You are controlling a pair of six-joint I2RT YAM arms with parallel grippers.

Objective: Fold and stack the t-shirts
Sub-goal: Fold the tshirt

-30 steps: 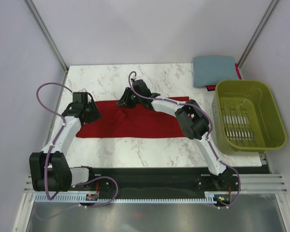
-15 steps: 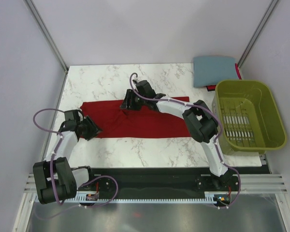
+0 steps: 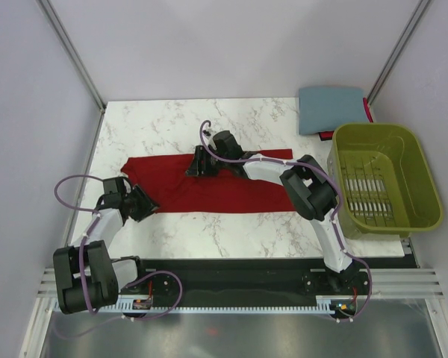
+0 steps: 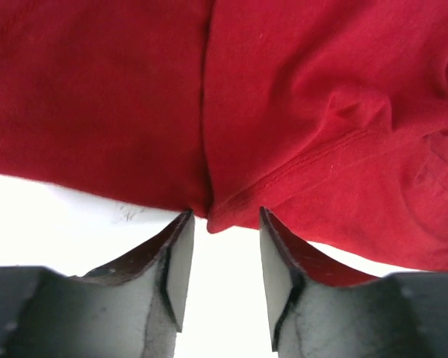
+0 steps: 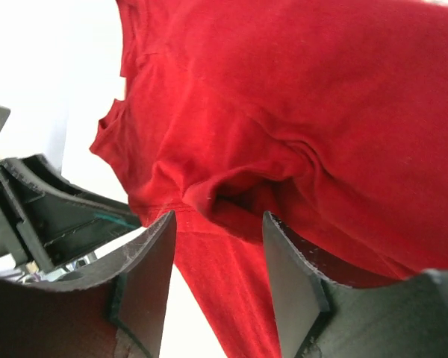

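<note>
The dark red t-shirt (image 3: 231, 183) lies folded into a long flat strip across the middle of the table. My left gripper (image 3: 146, 203) is open at the strip's near-left corner. In the left wrist view the red hem (image 4: 284, 179) lies just past the gripper (image 4: 224, 224), with nothing between the jaws. My right gripper (image 3: 196, 165) is open over the strip, in from the far edge, left of the middle. In the right wrist view a raised fold of the red cloth (image 5: 231, 190) lies between the tips of the gripper (image 5: 218, 224). The slate blue-grey t-shirt (image 3: 330, 109) lies folded at the back right.
An olive-green slatted basket (image 3: 425, 186) stands at the right edge, next to the right arm's elbow. A bit of red cloth (image 3: 368, 111) shows beside the blue-grey shirt. Grey walls close in the white marble table (image 3: 164, 123) on three sides.
My left gripper has moved from the shirt's far-left end back to its near-left corner. The shirt's left end now lies narrower. My right gripper has shifted slightly.
</note>
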